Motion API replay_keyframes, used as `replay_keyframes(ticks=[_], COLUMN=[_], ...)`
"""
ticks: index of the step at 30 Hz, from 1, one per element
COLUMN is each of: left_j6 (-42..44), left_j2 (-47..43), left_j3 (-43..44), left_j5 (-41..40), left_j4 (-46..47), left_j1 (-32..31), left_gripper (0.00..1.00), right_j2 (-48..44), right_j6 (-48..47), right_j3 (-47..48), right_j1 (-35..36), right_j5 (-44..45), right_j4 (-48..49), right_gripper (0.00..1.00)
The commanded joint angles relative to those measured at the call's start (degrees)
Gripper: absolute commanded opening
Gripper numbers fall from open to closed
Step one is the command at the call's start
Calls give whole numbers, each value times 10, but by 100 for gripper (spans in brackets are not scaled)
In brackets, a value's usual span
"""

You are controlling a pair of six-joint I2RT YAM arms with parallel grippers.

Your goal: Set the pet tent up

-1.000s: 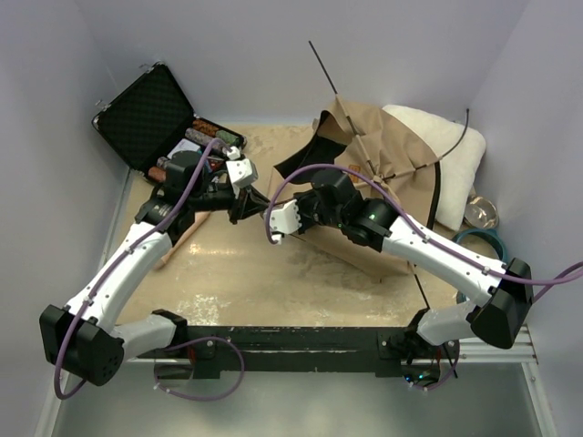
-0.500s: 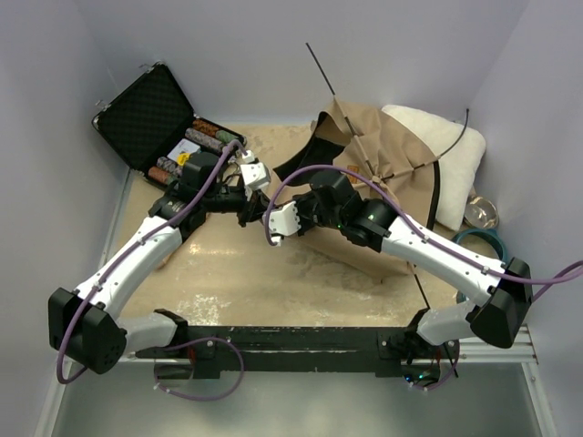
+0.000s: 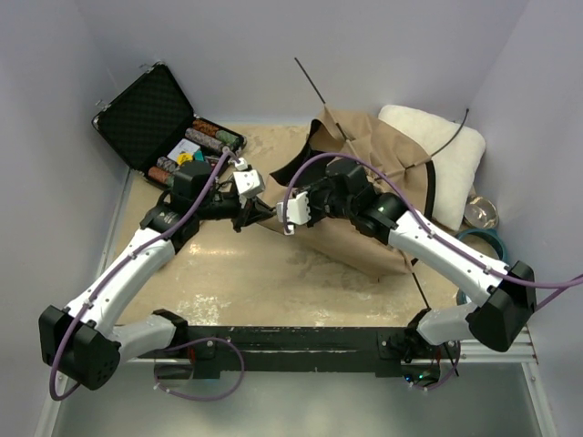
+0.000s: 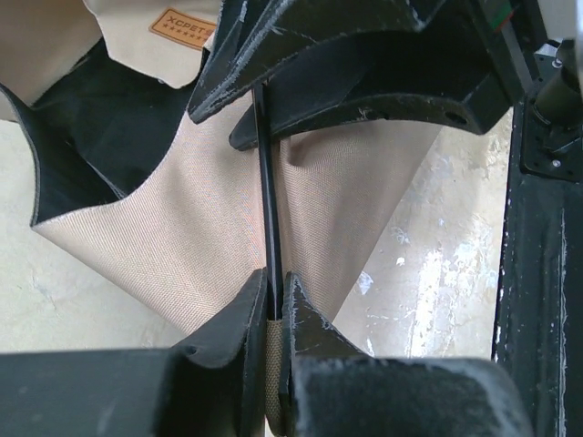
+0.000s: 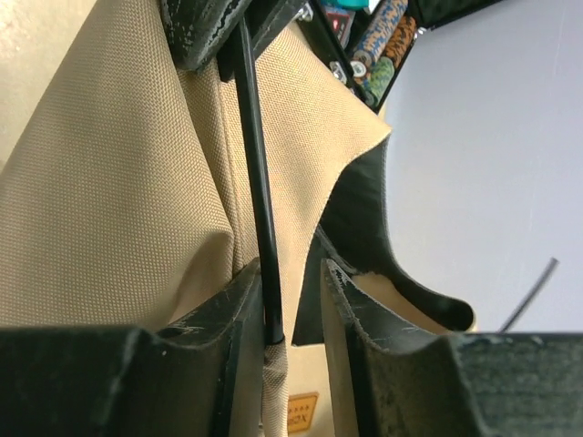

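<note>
The tan pet tent (image 3: 383, 173) lies crumpled at the back right, its black underside showing at the left edge. Two thin black poles (image 3: 314, 80) stick out of it. My left gripper (image 3: 256, 217) is shut on one pole (image 4: 267, 182) where it enters a tan fabric sleeve, as the left wrist view (image 4: 273, 293) shows. My right gripper (image 3: 278, 209) faces it a short way along the same pole (image 5: 253, 146). Its jaws (image 5: 291, 273) stand apart around the pole, which rests against one finger. The brown patch (image 4: 182, 25) shows nearby. The pompom is hidden.
An open black foam-lined case (image 3: 146, 114) with rolls in it stands at the back left. A white fluffy cushion (image 3: 455, 155) lies behind the tent. A metal bowl (image 3: 480, 212) and a teal ring (image 3: 483, 241) sit at the right wall.
Both grippers have barely moved. The tent and its upright pole have been drawn to the left.
</note>
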Motion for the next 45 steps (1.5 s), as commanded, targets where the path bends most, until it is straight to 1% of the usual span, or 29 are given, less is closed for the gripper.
replay_keyframes(ticks=[1, 3, 4, 5, 6, 7, 8, 10, 12, 13, 16, 23, 27, 29, 30, 33, 35, 36, 39, 41, 43, 45], left_j6=[20, 26, 29, 28, 26, 25, 25, 22, 17, 12, -9, -28, -22, -23, -23, -25, -26, -28, 0, 9, 26, 62], left_j2=[-27, -28, -29, -30, -31, -32, -32, -24, -6, 7, 44, 117, 133, 138, 141, 151, 161, 164, 145, 112, 83, 61], left_j3=[-5, -3, -3, -2, -1, -3, -2, -1, 7, 11, 32, 83, 100, 102, 103, 103, 107, 111, 101, 63, 24, -7], left_j5=[41, 48, 54, 56, 59, 63, 66, 68, 70, 66, 58, 49, 44, 37, 34, 22, 14, 12, 7, -1, 6, -6], left_j4=[-34, -37, -38, -37, -36, -36, -33, -30, -30, -30, -23, -11, -13, -10, -10, -11, -13, -18, -51, -50, -56, -77], left_j1=[7, 7, 7, 7, 7, 7, 7, 6, 0, -2, -3, -18, -33, -38, -40, -44, -45, -45, -39, -15, 14, 31], left_gripper=[0, 0, 0, 0, 0, 0, 0, 0, 13, 16, 20, 20, 24, 24, 24, 16, 8, 0, 0, 0, 0, 0], right_j2=[-1, 8, 11, 16, 21, 24, 26, 18, 7, 0, -2, 2, 5, 6, 6, 8, 10, 14, 23, 14, 2, -5], right_j6=[1, 7, 11, 11, 11, 9, 6, 8, 6, 5, -4, -15, -15, -13, -11, -9, -4, -1, 5, 0, -6, -4], right_j3=[1, 7, 8, 10, 10, 11, 11, 8, 1, -4, -5, 1, -6, -9, -10, -9, -5, -1, 13, 0, -20, -27], right_j1=[-56, -57, -57, -57, -57, -57, -57, -57, -57, -56, -56, -51, -39, -35, -33, -27, -24, -23, -24, -44, -62, -76], right_j5=[38, 24, 19, 15, 13, 11, 5, -13, -21, -25, -36, -50, -44, -42, -43, -42, -42, -42, -35, -25, -15, -11], right_j4=[21, 22, 22, 20, 17, 16, 15, 24, 37, 50, 56, 47, 48, 48, 51, 54, 57, 54, 28, 25, 30, 30], right_gripper=[32, 36, 33, 28, 19, 0, 0, 0, 0, 0, 0, 0, 0, 0, 0, 0, 0, 0, 0, 0, 10, 18])
